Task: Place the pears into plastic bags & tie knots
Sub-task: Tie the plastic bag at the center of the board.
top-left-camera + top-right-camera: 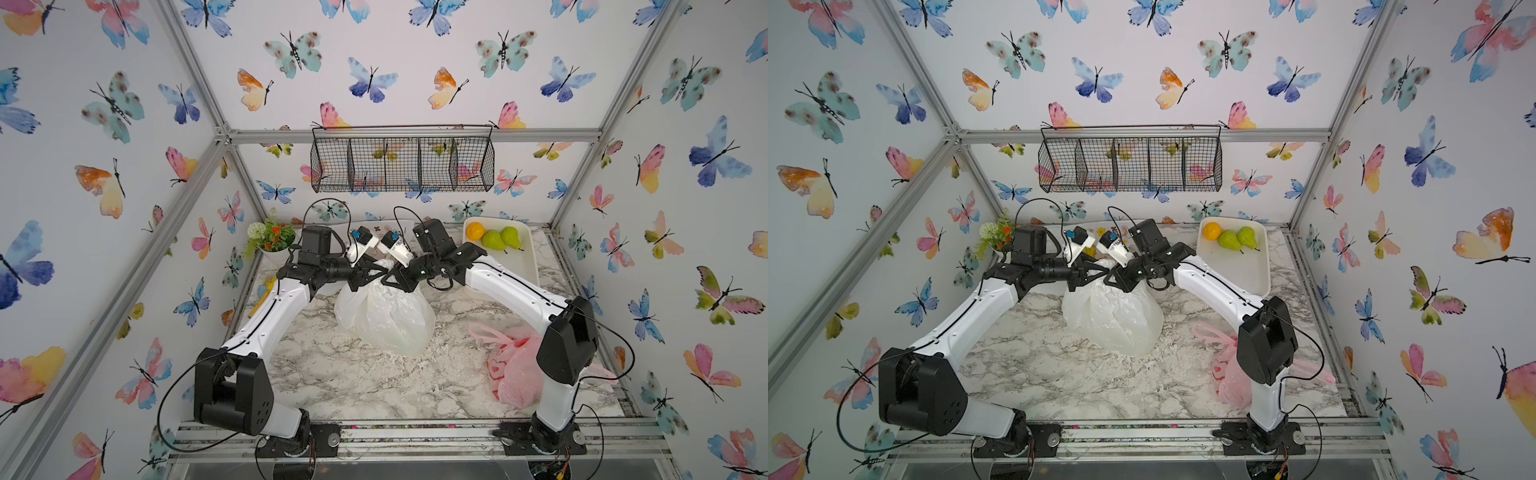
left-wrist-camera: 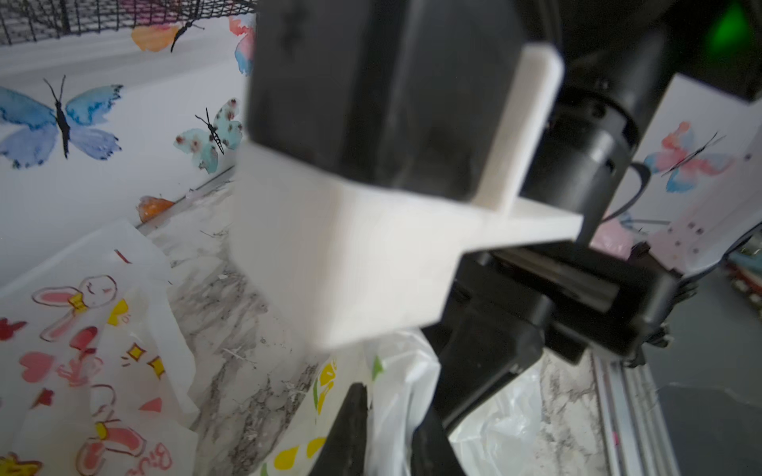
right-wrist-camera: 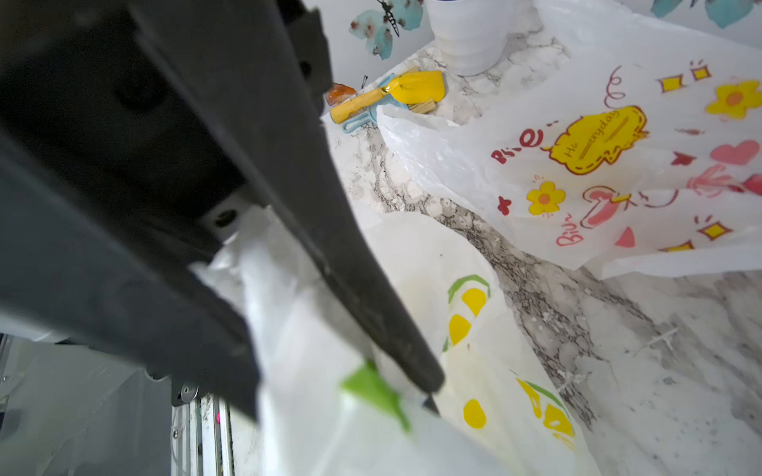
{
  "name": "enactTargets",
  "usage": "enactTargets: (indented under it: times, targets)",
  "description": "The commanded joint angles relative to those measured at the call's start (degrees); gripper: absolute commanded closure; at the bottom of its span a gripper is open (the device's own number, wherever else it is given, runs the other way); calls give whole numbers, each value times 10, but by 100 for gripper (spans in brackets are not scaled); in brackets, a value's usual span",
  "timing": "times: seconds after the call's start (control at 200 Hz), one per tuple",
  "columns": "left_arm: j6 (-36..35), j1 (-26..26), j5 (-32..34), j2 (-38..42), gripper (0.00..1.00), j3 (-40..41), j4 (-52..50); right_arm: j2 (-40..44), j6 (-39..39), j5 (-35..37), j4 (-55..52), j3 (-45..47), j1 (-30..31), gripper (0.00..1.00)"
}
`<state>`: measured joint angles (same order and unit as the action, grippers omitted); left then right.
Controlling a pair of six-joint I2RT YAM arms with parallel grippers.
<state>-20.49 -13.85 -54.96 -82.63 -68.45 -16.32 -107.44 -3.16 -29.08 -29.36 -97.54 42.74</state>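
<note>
Marble table (image 1: 332,374): lemon bag (image 1: 386,316) bulges mid-table. Left gripper (image 2: 391,412) at its bunched top, fingers (image 2: 354,428) slightly parted, plastic between; right gripper (image 3: 344,402) straddles the same plastic, I can't tell if it's clamped. Two green pears (image 1: 493,240) sit in the back-right tray (image 1: 527,262).

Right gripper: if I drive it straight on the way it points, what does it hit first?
The lemon-print bag: in the right wrist view its plastic sits between the jaws of the right gripper and bulges past its tips. Beyond it probably the marble table, but depth is unclear.
</note>
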Motion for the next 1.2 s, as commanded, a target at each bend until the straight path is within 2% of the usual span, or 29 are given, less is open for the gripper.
enactTargets:
  times: [0.0,0.1,0.19,0.32,0.486,0.626,0.726,0.766,0.826,0.906,0.966,1.051,1.091,1.191]
  targets:
    - [29,7,-18,37,52,23,-11,-2,-19,78,26,18,-4,86]
    - [63,34,-2,55,34,80,35,18,-41,99,42,44,-5,86]
    - [73,36,-1,63,26,125,79,35,-50,99,64,67,-4,86]
    - [65,29,11,58,26,150,88,39,-52,94,70,75,-5,86]
    - [30,27,78,42,31,150,52,45,-52,98,89,86,-5,85]
    - [33,22,167,36,23,148,77,46,-68,90,92,91,-2,85]
    - [34,24,174,38,23,147,114,58,-76,83,100,107,0,85]
    - [39,23,153,31,25,145,121,62,-78,80,105,113,0,85]
    - [45,14,121,15,29,140,121,64,-81,82,107,117,0,85]
    - [42,-6,112,-1,39,141,109,63,-83,95,107,121,0,85]
    - [43,-11,111,-8,52,145,96,65,-84,107,110,127,0,85]
    - [50,-10,114,-7,80,149,81,76,-83,144,145,162,3,83]
    - [59,-10,109,-2,90,148,76,83,-88,180,178,189,7,78]
    - [99,-13,54,25,98,151,72,97,-106,276,286,257,18,77]
